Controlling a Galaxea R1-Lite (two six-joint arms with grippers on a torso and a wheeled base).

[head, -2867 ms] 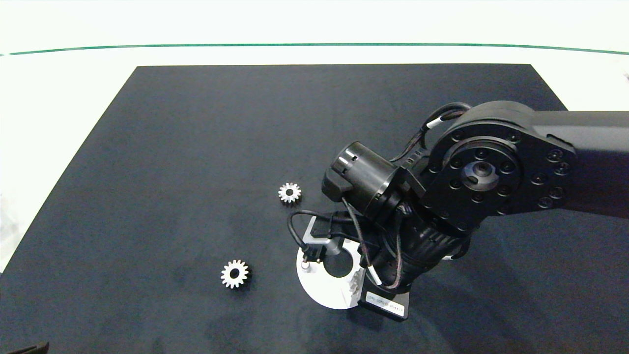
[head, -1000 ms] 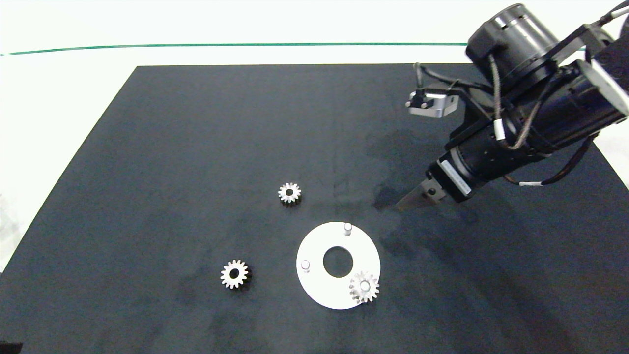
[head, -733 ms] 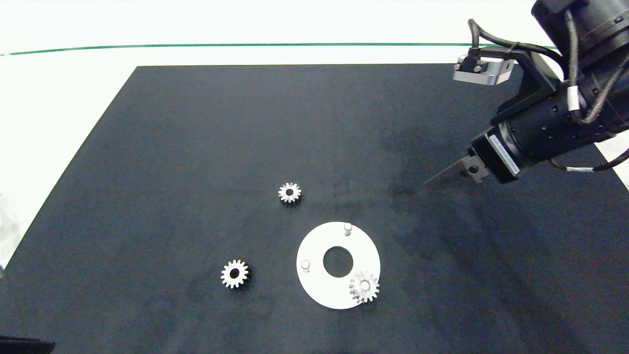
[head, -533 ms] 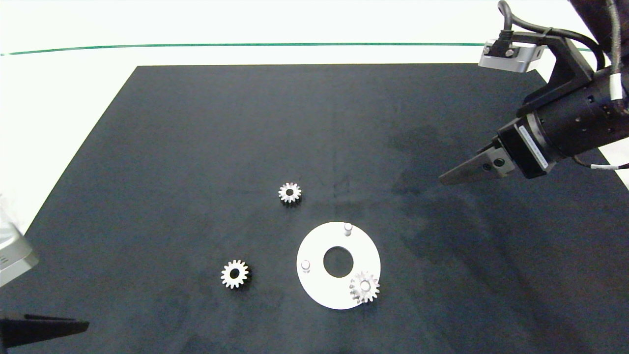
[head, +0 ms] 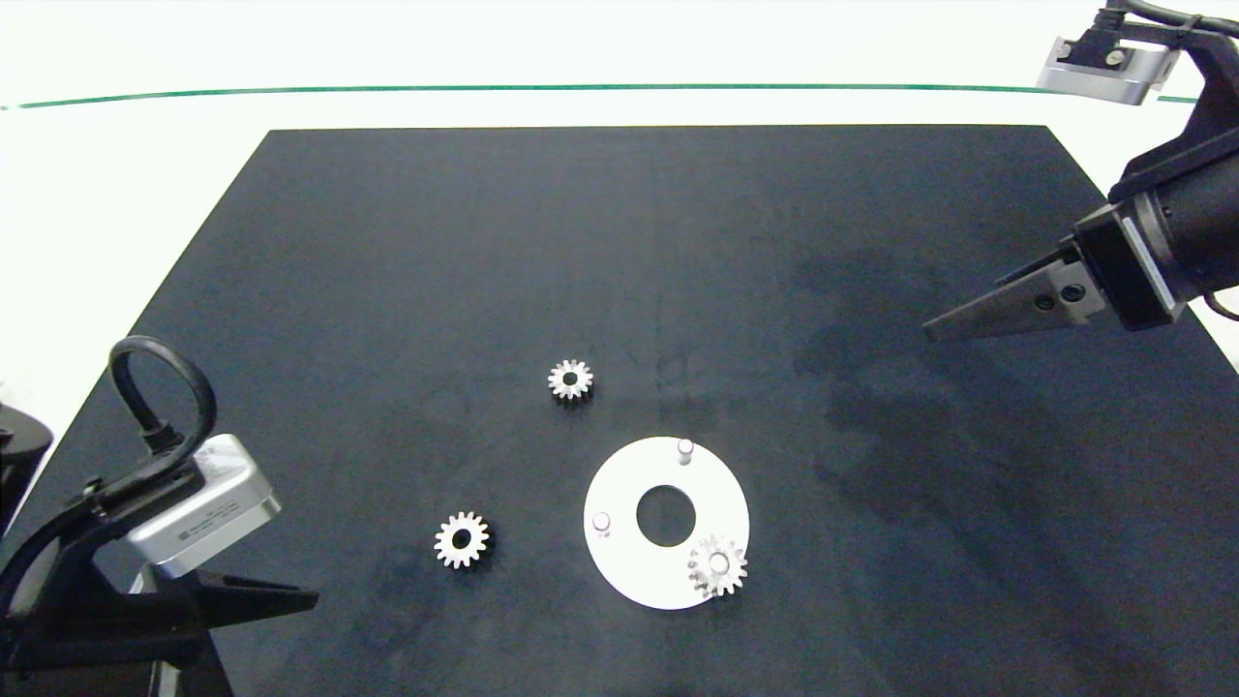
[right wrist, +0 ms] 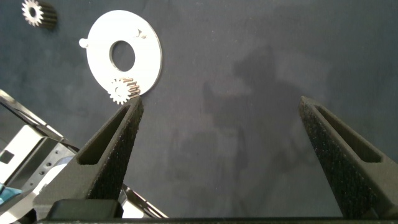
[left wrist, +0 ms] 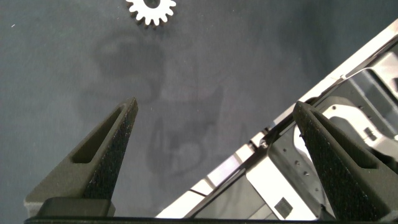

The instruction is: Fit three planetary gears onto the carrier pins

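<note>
Left end effector point(head: 300, 600) sits at the near left corner of the dark surface point(head: 387, 242), fingers point(left wrist: 106, 149) spread wide with nothing between them. It's close to one loose gear point(head: 462, 539), which lies flat on the mat just left of the white disc point(head: 629, 571). Right end effector point(head: 934, 331) hangs over the far right side, well apart from everything; its wrist view shows the fingers point(right wrist: 118, 143) wide apart and empty too.

On the disc, one gear point(head: 717, 564) is already seated on the near right pin, though from this angle I can't quite tell if it's fully down. The far pin point(head: 685, 447) and left pin point(head: 601, 522) stand bare. A third gear point(head: 570, 379) lies flat on the mat, a bit beyond the disc and to its left.
</note>
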